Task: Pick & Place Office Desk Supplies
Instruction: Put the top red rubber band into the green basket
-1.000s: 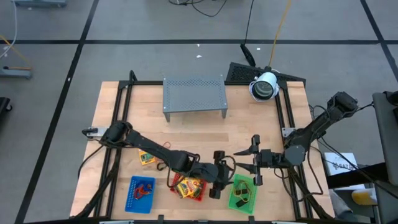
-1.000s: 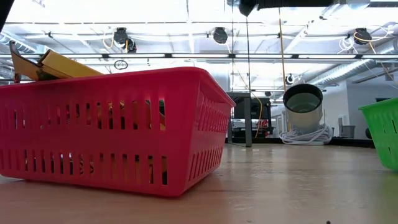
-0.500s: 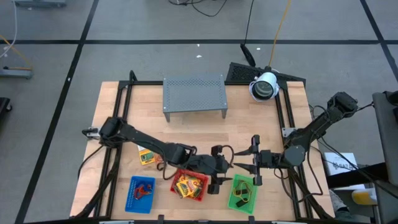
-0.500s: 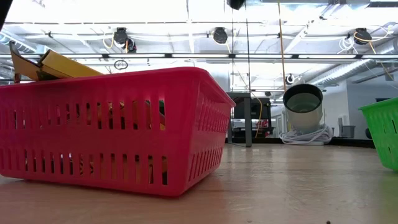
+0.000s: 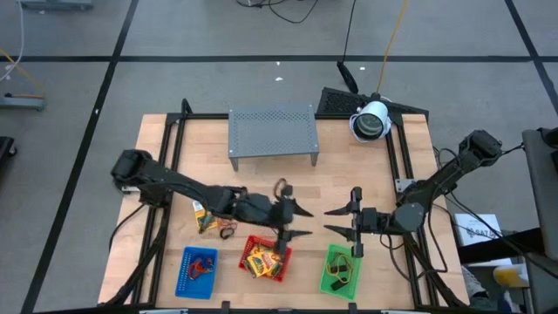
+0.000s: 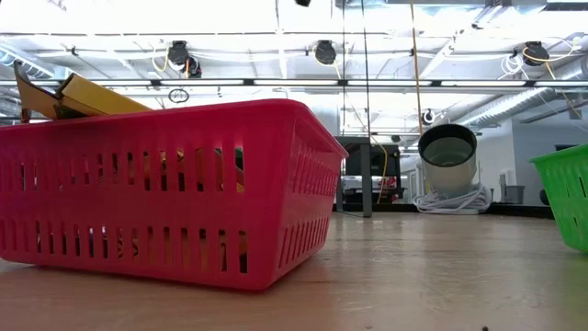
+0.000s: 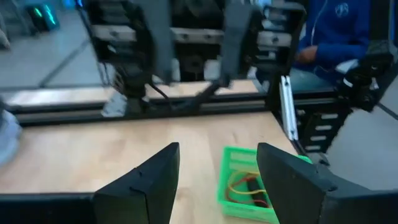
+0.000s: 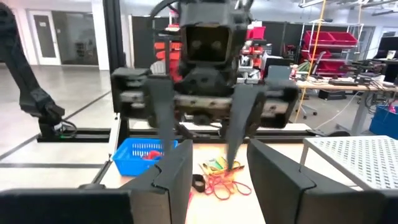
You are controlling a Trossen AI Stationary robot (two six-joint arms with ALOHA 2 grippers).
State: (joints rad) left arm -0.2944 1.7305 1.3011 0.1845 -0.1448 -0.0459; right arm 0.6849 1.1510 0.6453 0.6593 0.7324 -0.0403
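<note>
Red tray (image 5: 266,260) w/ packets (image 5: 260,259), blue (image 5: 197,271) & green (image 5: 339,271) trays flanking.

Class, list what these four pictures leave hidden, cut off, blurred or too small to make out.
- Red tray, low view: contents mostly hidden by its wall; left edge cuts it.
- Green tray, low view: cut by the right edge.
- Blue tray, high view: items too small to identify.
- Person, left wrist view: blurred, cut by the top edge.
</note>
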